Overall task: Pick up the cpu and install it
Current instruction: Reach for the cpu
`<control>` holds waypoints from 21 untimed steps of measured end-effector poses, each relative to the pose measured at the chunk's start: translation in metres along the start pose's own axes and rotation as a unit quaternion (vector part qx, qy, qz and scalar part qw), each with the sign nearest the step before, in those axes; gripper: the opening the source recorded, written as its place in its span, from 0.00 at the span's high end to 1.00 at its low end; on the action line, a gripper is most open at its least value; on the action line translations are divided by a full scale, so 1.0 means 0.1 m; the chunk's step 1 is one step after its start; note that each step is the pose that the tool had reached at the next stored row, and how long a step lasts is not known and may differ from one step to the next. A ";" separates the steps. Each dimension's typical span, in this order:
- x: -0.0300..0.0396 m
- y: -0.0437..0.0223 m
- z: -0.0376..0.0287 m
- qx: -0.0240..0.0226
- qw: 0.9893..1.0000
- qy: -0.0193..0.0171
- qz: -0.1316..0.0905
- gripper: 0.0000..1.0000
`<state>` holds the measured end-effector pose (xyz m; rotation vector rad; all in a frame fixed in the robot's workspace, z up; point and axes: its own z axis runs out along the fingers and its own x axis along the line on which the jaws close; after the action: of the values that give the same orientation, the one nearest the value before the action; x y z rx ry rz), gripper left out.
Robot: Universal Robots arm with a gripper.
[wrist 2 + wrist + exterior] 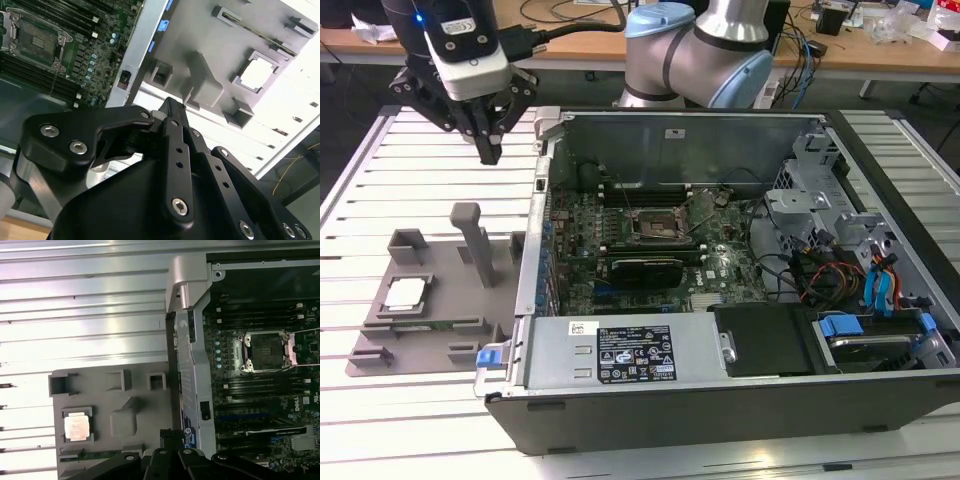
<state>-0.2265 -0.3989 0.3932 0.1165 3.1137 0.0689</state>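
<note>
The cpu (405, 293), a small square chip with a pale silver top, lies in a recess of the grey holder tray (440, 345) at the exterior view's left, outside the computer case. It also appears in the second wrist view as the cpu (257, 75) and in the first wrist view as the cpu (76, 426). My gripper (490, 152) hangs well above the table, behind the tray and beside the case's corner. Its black fingers meet at the tips with nothing between them, as the gripper (171, 103) also shows. The dark cpu socket (655, 225) on the motherboard sits uncovered inside the case.
The open computer case (720, 130) fills the table's middle and right, with metal walls, a power supply (630, 355), drive bays and cables (830, 280). A tall grey post (475, 240) rises from the holder tray. The slatted metal table (380, 180) extends left of the case.
</note>
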 end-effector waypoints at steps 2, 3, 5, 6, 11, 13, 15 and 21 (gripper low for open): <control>0.049 -0.004 -0.001 0.000 1.000 0.000 0.000 0.89; 0.072 -0.005 -0.002 0.000 1.000 0.000 0.000 0.89; 0.110 -0.008 -0.003 0.000 1.000 0.000 0.000 0.89; 0.125 -0.009 -0.003 0.000 1.000 0.000 0.000 0.89; 0.223 -0.017 -0.006 0.000 1.000 0.000 0.000 0.89; 0.266 -0.020 -0.007 0.000 1.000 0.000 0.000 0.89; 0.328 -0.024 -0.009 0.000 1.000 0.000 0.000 0.89; 0.546 -0.041 -0.014 0.000 1.000 0.000 0.000 0.89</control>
<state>-0.2813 -0.3988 0.3932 0.1166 3.1136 0.0688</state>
